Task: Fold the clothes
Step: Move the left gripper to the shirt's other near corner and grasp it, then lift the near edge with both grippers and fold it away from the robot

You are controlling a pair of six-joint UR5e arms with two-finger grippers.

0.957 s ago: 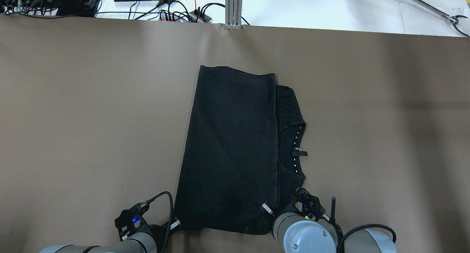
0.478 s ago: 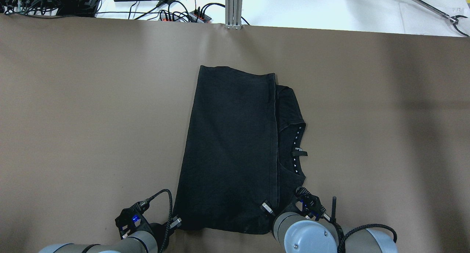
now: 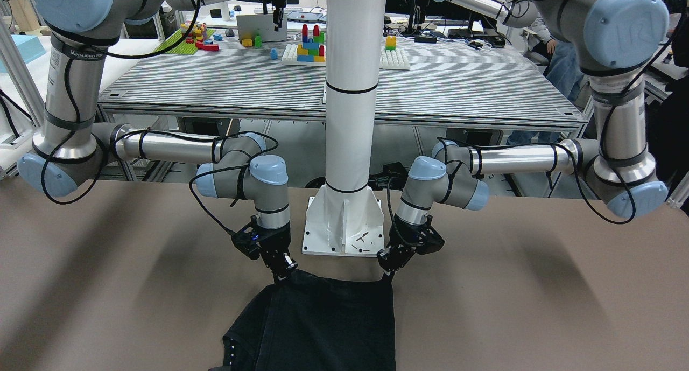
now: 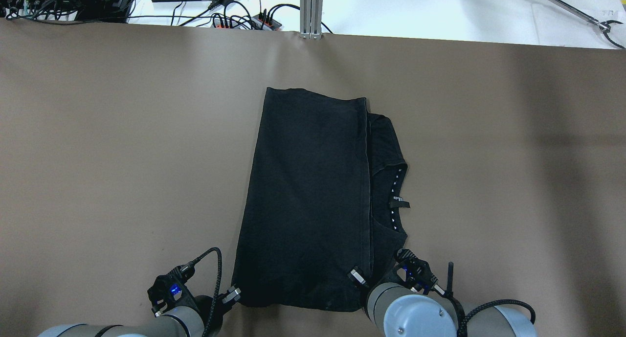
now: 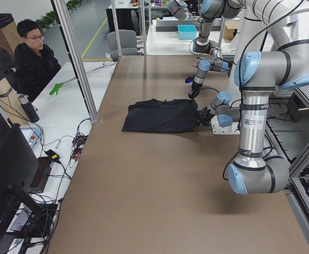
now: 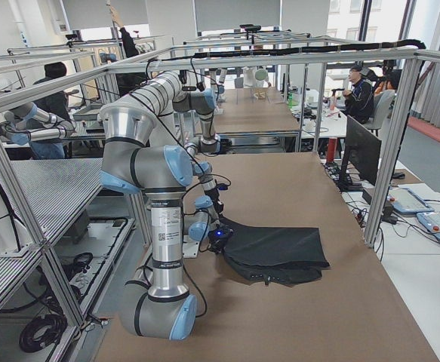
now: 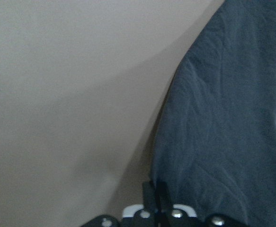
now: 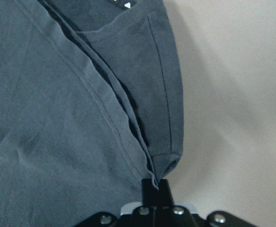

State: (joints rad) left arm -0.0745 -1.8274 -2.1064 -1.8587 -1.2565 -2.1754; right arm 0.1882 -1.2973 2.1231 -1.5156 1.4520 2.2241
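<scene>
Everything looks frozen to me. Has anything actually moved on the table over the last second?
Yes. The left gripper, pinched on the near left corner of the black garment, has lifted a little. The right gripper stays pinched on the near right corner, hardly shifted. The garment is folded as before, its near edge held up off the table. The near left corner was newly taken hold of; nothing was let go.

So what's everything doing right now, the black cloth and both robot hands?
black garment: lying on the table with its near edge held up, folded over itself, with its dotted collar edge peeking out.
left gripper: shut, pinching one near corner of the garment.
right gripper: shut, pinching the other near corner.
</scene>
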